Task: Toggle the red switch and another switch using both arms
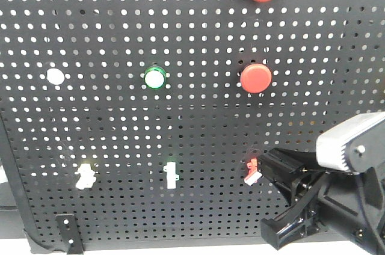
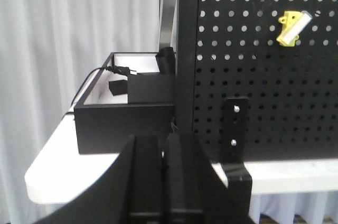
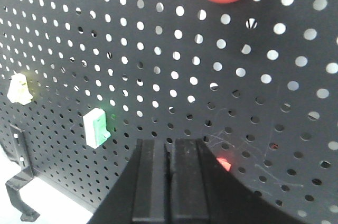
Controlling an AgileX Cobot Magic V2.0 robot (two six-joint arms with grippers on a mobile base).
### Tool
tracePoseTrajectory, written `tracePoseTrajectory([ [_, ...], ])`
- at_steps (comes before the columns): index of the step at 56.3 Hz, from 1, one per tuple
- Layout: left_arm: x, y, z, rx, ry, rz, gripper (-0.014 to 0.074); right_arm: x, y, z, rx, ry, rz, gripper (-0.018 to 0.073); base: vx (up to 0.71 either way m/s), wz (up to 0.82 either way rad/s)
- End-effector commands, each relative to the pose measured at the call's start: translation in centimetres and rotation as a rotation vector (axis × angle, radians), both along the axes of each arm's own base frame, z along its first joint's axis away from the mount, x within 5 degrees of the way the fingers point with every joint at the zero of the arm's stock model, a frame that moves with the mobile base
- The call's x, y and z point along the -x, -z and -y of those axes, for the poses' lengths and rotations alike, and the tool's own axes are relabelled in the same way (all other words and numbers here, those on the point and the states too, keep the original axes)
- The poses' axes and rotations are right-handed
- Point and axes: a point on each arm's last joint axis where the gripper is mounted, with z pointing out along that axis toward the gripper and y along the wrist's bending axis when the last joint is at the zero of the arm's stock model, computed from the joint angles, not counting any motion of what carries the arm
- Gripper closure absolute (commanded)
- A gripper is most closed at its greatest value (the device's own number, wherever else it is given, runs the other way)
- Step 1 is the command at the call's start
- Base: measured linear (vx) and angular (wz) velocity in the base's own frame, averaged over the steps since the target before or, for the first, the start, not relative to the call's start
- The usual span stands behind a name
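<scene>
A black pegboard [image 1: 120,207] is filling the front view, standing upright on a white worktop [image 2: 296,174] with pale curtains hanging behind it on the left. Low on the board, three small toggles are sitting in a row: the yellow switch [image 1: 85,175] at the left, a green toggle with a white face [image 1: 171,174] in the middle, and the red switch [image 1: 252,171] at the right, below two big round red buttons [image 1: 255,77]. The right tool [image 1: 269,165] is reaching in from the right with its tip touching or all but touching the red switch; in the right wrist view only a sliver of red is showing just beside the fingers [image 3: 182,179], which are lying pressed together with no gap, so that tool is clenched and gripping nothing, working as a blunt pusher. The step in hand looks like the flip of the red lever, and it is probably calling for a short nudge along the lever's travel without sliding off so small a part; whether the lever has already gone over I cannot tell. The left tool [image 2: 165,145] is sitting low and near, well apart from the yellow switch, which is showing high at the right in its own view; its fingers are likewise closed flat and empty. It is facing the board's left edge, so it would need to rise and swing right to meet that lever.
</scene>
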Motion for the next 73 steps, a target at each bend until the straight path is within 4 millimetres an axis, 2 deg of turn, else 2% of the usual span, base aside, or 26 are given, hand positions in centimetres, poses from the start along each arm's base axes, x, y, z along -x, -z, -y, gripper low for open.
tracePoseTrajectory([
  [1,0.1,0.2,0.0,0.019,0.0,0.043,0.0594,0.3,-2.2,0.1,-0.061,-0.014,0.116,0.0566,0.0,0.0],
  [56,0.1,0.3,0.0,0.029,0.0,0.032,0.0594,0.7,-2.5,0.4,-0.058,-0.011,0.129,0.0566,0.0,0.0],
  [60,0.1,0.3,0.0,0.029,0.0,0.032,0.0594,1.9,-2.9,1.2,-0.073,-0.006,0.151,0.0566,0.0,0.0],
  [65,0.1,0.3,0.0,0.029,0.0,0.032,0.0594,3.7,-2.7,3.3,-0.095,0.048,0.189,0.0566,0.0,0.0],
  [69,0.1,0.3,0.0,0.029,0.0,0.032,0.0594,5.3,-1.5,5.5,-0.136,0.126,0.196,0.0566,0.0,0.0],
  [73,0.1,0.3,0.0,0.029,0.0,0.032,0.0594,7.4,0.6,7.6,-0.163,0.212,0.208,0.0566,0.0,0.0],
])
